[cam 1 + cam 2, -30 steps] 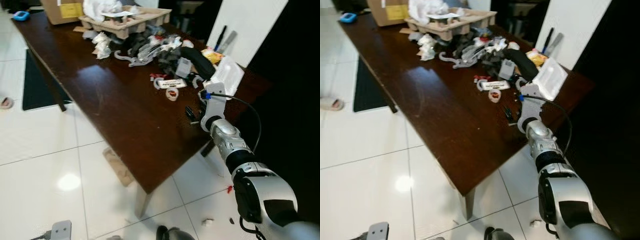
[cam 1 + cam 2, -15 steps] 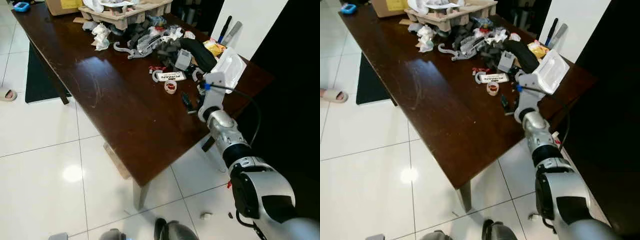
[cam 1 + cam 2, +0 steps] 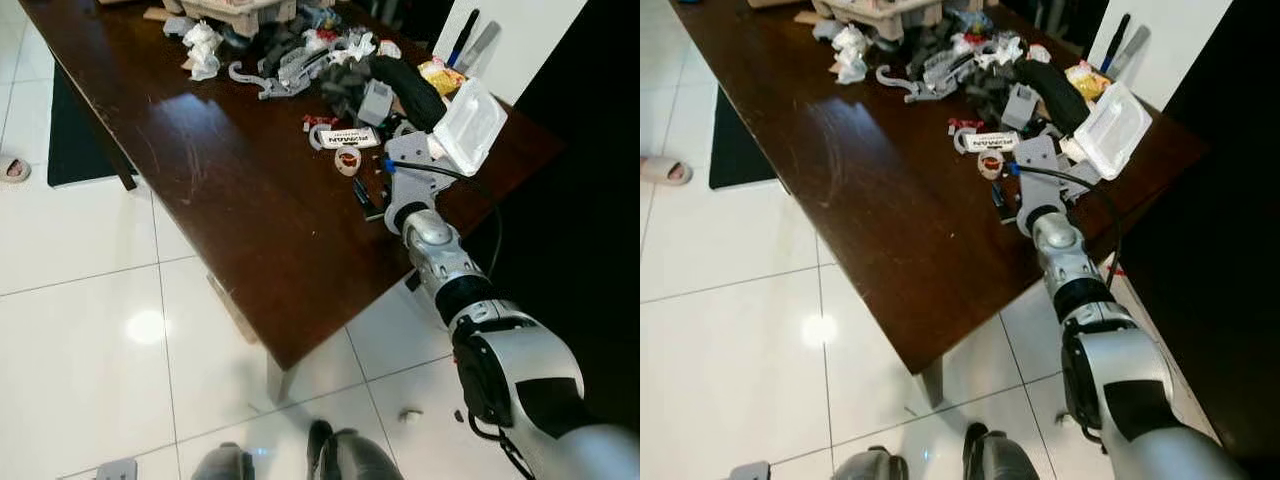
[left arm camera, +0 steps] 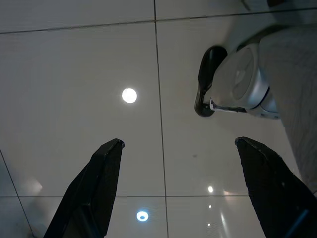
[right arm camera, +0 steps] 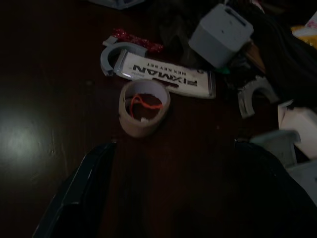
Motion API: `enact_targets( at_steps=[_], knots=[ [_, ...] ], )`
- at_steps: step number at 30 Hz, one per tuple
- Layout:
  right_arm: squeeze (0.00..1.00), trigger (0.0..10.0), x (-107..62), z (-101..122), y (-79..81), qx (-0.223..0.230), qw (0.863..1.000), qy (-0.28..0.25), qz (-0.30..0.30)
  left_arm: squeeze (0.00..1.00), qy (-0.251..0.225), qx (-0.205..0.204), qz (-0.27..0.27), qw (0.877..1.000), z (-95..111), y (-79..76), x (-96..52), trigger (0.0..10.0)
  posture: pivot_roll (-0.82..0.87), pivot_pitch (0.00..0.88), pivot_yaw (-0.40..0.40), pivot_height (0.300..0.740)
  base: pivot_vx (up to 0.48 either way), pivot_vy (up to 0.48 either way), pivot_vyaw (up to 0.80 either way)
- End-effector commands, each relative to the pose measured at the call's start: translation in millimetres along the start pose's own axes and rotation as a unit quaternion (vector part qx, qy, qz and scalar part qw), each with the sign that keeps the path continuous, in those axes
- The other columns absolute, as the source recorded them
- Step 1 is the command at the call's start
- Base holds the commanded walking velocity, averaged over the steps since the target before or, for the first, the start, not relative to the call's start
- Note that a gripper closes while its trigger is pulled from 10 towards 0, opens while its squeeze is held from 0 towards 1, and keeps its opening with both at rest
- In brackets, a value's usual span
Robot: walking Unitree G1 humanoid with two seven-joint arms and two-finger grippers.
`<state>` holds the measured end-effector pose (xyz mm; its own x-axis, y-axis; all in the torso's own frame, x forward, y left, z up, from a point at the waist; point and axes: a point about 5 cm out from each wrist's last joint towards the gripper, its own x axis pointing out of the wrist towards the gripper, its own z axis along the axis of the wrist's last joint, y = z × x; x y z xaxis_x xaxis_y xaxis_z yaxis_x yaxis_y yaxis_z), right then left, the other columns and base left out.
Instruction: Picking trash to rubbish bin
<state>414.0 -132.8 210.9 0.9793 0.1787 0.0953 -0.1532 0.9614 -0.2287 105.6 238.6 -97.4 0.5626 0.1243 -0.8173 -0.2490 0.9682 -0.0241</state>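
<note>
- Right wrist view: right gripper [image 5: 168, 148] hangs low over the table [image 3: 220, 200], fingers spread, lined up short of the tape roll [image 5: 144, 107], presumably its trash target.
- Left gripper [image 4: 183, 148] hangs idle, spread, above floor tiles.

- Left and right eye views: from the head, looking steeply down over the table [image 3: 250, 230] and the white floor [image 3: 80, 320]; both share one scene.
- Right wrist view: close above the table, facing a tape roll [image 5: 143, 106], which the eye views share.
- Left wrist view: faces the floor from well above.
</note>
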Motion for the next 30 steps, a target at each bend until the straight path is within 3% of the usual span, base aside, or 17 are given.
enact_targets(
  at_steps=[1,7,14,30],
  knots=[
    [0.00,10.0,0.7,-2.4,2.1,-0.004,1.000,0.014,-0.005,0.00,0.003,0.001,0.001,1.000,-5.2,2.6,-2.5,10.0,0.25,0.343,-0.078,0.740,0.000,0.000,0.00],
    [0.00,10.0,6.5,12.1,-0.6,0.003,1.000,0.004,-0.025,0.00,-0.043,0.007,-0.005,0.999,16.7,1.9,2.2,10.0,0.27,0.359,-0.079,0.740,0.000,0.000,0.00],
    [0.00,10.0,9.4,19.4,-4.5,-0.007,0.999,0.005,-0.038,0.00,-0.061,0.018,-0.015,0.998,22.9,-1.6,3.0,10.0,0.29,0.400,-0.075,0.740,0.000,0.000,0.00],
    [0.00,10.0,11.7,40.3,-39.3,-0.039,0.993,0.004,-0.110,0.00,-0.121,0.033,-0.041,0.991,33.6,-15.3,1.5,10.0,0.29,0.475,-0.107,0.740,0.000,0.000,0.00]
  ],
)
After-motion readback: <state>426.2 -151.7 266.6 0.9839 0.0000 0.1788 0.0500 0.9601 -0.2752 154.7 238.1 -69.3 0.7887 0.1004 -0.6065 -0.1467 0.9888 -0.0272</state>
